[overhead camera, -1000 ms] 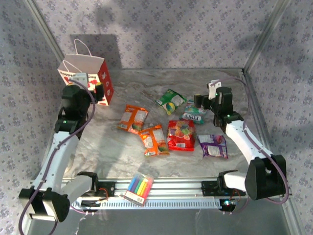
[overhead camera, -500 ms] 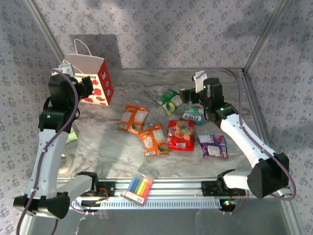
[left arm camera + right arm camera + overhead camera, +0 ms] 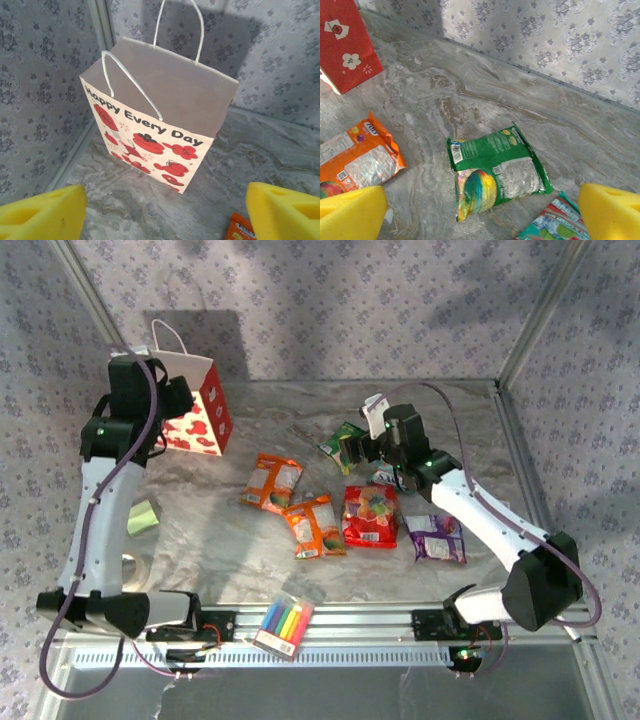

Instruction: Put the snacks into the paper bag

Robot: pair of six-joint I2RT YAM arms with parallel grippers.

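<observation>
Black "Happy Every Day" across the white front of the bag [image 3: 150,145], above red apple prints. White flower marks on its red side panel, no words legible there. Most print on the foil packets too small to read.

Bag upright at upper left of the top view, close to the back wall, mouth open, two white string handles standing up, inside plain grey-brown. Six crinkly packets flat on the surface [image 3: 200,530] around mid-frame, none in the bag:
- upper orange packet [image 3: 272,483] and lower orange packet [image 3: 315,526] left of centre
- red packet [image 3: 370,515] just right of the lower orange one
- purple packet [image 3: 435,538] farther right
- green packet [image 3: 495,172] at upper centre
- teal-white packet [image 3: 552,225] just beside the green one, partly under the right arm in the top view

Yellow fingers of left gripper [image 3: 165,205] wide apart in front of the bag's printed face, nothing between them. Fingers of right gripper [image 3: 481,205] likewise spread, above the green packet, nothing held.

Against a second ago: left arm moved up a little, gripper still high before the bag's front. Right gripper shifted leftwards from above the teal-white packet to above the green one. Bag and packets unmoved, and marker box [image 3: 283,624] at bottom centre in the same spot.
</observation>
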